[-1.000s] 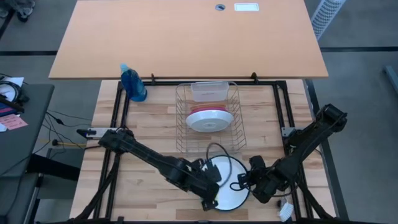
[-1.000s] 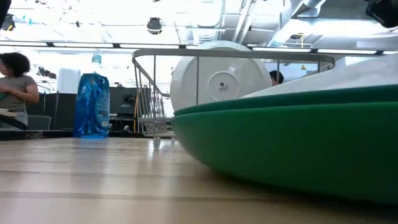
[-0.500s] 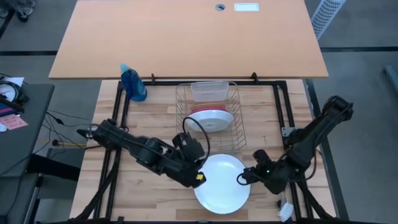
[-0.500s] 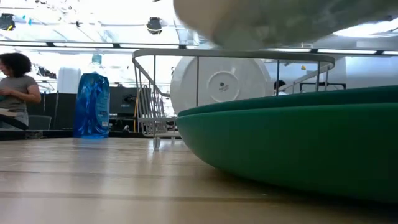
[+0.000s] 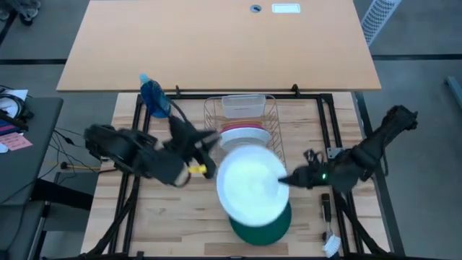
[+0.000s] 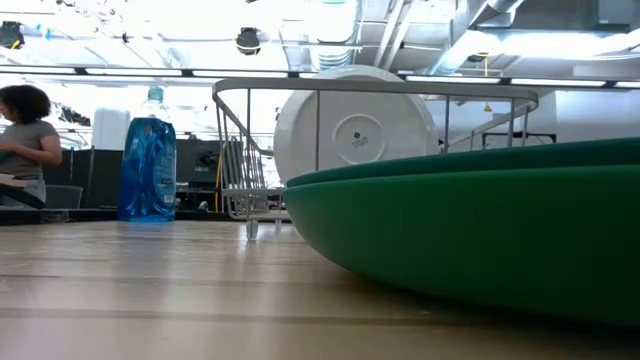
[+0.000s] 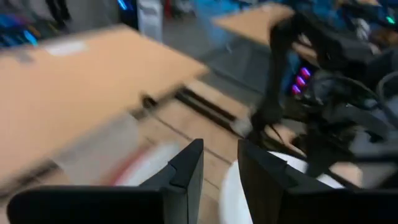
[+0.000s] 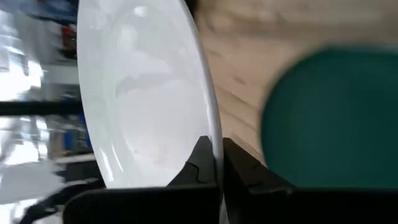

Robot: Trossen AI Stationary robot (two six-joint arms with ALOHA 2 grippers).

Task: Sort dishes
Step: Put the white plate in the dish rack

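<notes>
Two jaws: right gripper pinches white plate; left gripper parted, empty.

a robotics lab or workshop: a wooden counter on a black metal frame carries two mounted robot arms, with exposed ceiling ducts, loose cables on grey floor, and a person at a far workstation.

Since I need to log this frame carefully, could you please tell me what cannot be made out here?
- Left gripper: the left wrist view is motion-blurred; the high view does not show whether it grips anything.
- Green plate: mostly covered in the high view by the lifted white plate; cut off at the low view's right edge.
- Pink plate in the dish rack: only a sliver shows behind another white plate.
</notes>
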